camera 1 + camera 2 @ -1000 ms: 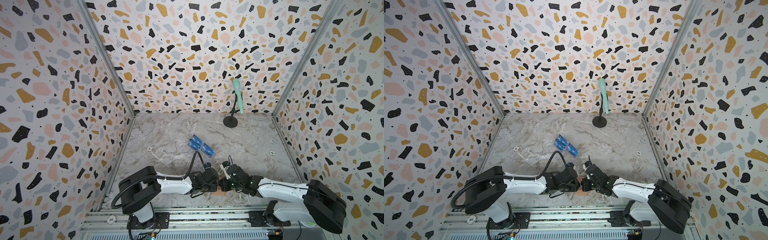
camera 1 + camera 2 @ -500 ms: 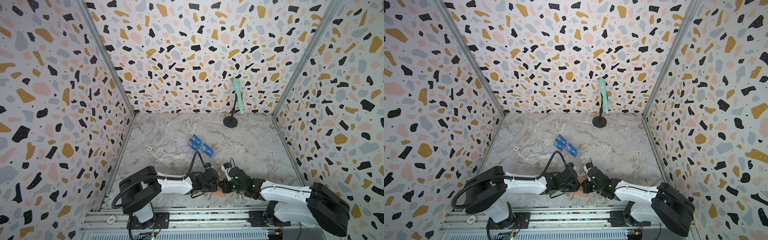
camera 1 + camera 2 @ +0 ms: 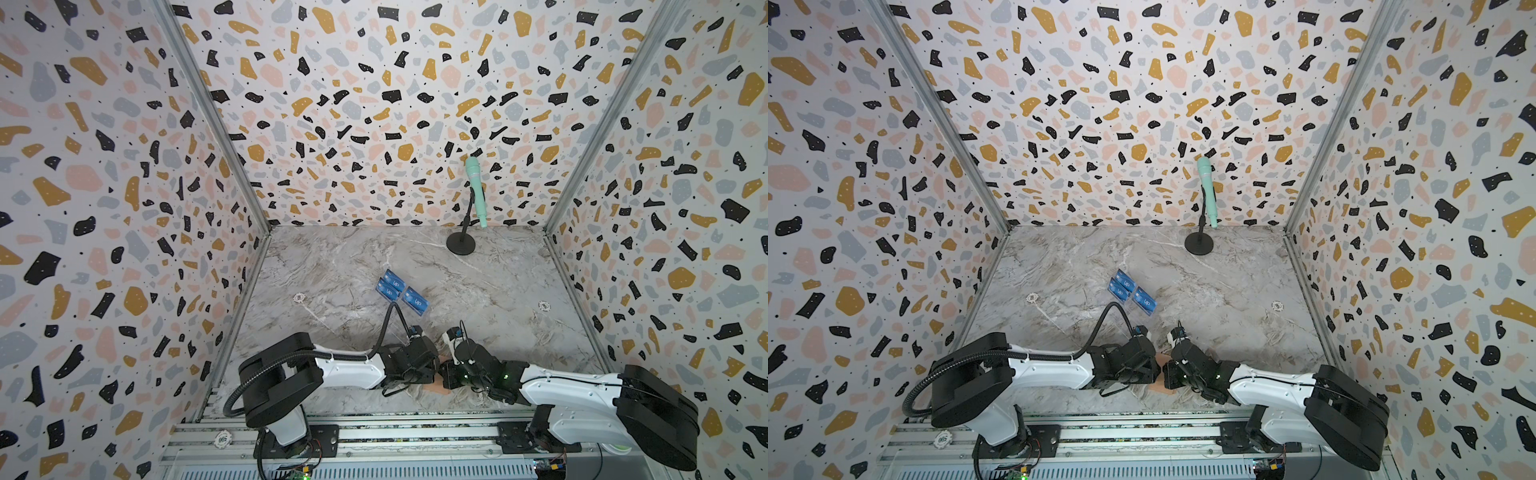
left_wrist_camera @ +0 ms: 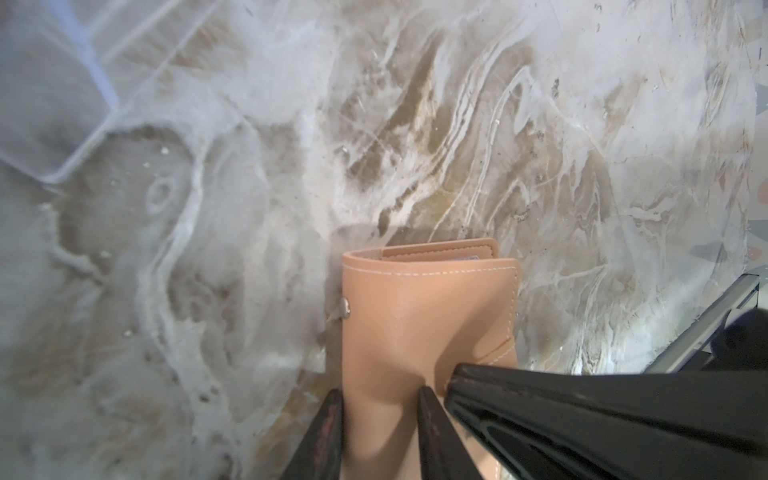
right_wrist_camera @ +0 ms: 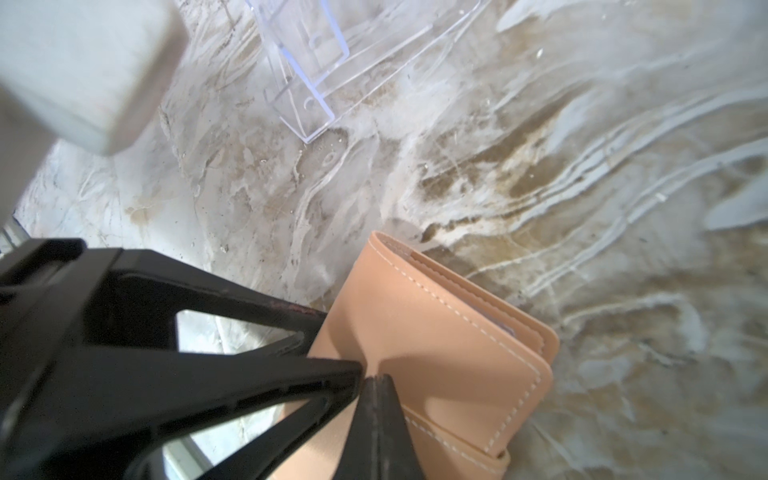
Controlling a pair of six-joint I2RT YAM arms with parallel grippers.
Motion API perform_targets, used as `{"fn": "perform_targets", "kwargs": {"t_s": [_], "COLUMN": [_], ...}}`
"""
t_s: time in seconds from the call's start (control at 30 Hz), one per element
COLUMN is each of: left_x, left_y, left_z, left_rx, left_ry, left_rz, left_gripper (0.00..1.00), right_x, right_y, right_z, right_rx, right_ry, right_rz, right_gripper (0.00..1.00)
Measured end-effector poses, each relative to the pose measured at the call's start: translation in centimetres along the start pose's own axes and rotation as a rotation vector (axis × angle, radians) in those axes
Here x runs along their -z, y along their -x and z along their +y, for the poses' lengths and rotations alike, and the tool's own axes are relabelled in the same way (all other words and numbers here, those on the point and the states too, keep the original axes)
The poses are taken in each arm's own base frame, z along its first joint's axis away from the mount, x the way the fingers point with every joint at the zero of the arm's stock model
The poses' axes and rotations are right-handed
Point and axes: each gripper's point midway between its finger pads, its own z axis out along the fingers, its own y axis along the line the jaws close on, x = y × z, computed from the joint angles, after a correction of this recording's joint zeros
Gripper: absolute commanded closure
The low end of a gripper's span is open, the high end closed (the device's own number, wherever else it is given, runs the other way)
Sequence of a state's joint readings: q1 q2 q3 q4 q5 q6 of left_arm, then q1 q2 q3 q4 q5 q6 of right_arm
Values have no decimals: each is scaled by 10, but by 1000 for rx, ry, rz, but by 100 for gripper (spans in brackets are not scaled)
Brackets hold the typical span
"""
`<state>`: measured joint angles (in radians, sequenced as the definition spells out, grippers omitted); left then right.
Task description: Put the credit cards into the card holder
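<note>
**Desk:** From the left, what shows?

**Photographer:** Blue credit cards point(image 3: 401, 291) sit mid-tabletop point(image 3: 498, 291), well behind both arms. Nearer the camera, the left pincer point(image 4: 379, 392) is clamped on the salmon card holder point(image 4: 432, 299), which is folded and lies at the tabletop's near edge.

**Desk:** And to the right?

**Photographer:** The right pincer point(image 5: 376, 380), jaws pressed together, touches the card holder's cover with its tip, just beside the left pincer.
</note>
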<state>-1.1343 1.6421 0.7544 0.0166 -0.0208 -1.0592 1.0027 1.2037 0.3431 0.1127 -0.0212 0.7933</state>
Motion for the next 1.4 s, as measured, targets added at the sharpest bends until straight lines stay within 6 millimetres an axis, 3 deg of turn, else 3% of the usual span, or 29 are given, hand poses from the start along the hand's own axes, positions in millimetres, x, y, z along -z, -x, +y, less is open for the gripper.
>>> {"fn": "perform_targets", "kwargs": {"t_s": [0.43,0.8,1.07,1.3,1.4], "left_x": [2,10,21,43,63], "left_y": [3,0,4,31,56], "left_z": [0,7,11,17,27], "left_rx": [23,41,38,46,64], "left_ry": [-1,3,17,16,26], "left_rz": [-18,-24,-49,-128,-195], "left_gripper": [65,60,59,58,46], "right_x": [3,9,15,21,27], "right_y": [8,13,29,42,60], "right_z": [5,4,11,13,5], "right_rx": [-28,25,41,65,60], "right_ry": [25,11,34,31,5], "right_rz": [63,158,149,122,80], "right_gripper": [100,78,76,71,66]}}
